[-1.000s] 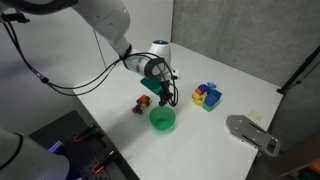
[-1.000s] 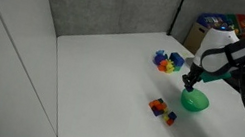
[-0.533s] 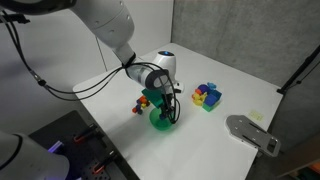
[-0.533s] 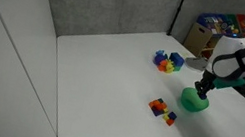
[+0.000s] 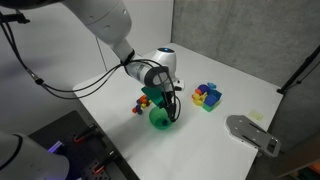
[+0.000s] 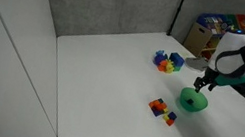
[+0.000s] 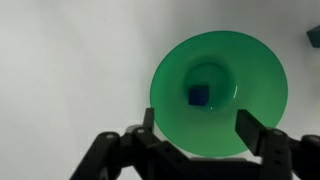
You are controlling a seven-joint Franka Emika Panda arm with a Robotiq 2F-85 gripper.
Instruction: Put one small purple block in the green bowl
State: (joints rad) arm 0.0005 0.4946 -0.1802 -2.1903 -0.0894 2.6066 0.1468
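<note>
Since a second ago the arm has shifted only a little, staying over the bowl. Over the last half second we note the jaws opening, with at most a slight lift.

Item, gripper [image 7: 197, 130]: the jaws stand wide apart with nothing between them, fingers [image 7: 150, 128] framing the near rim in the wrist view. In both exterior views it hangs just above the bowl [image 5: 165, 108] [image 6: 201, 84].

Item, small purple block [image 7: 199, 96]: a dark cube lying loose on the floor of the green bowl [image 7: 255, 70], a little off centre and clear of the fingers. We can make it out in the exterior views.

Item, green bowl [image 5: 160, 124] [image 6: 193, 103]: upright on the table.

We judge the drop done. With the cube in the bowl and the jaws empty, only the withdrawal appears to be left.

Item, small cubes [image 5: 143, 102] [image 6: 161, 109]: a mixed-colour cluster near the bowl, not touching it.

Item, larger blocks [image 5: 207, 96] [image 6: 168, 61]: a yellow, blue and green heap, well apart from the bowl.

Item, table [image 5: 240, 90] [image 6: 109, 87]: a plain white top. A flat grey device [image 5: 250, 132] lies at one edge.

Item, room: a grey backdrop [image 6: 113, 6] behind the table, and a cardboard box [image 6: 208, 35] of coloured odds beyond the far corner.
</note>
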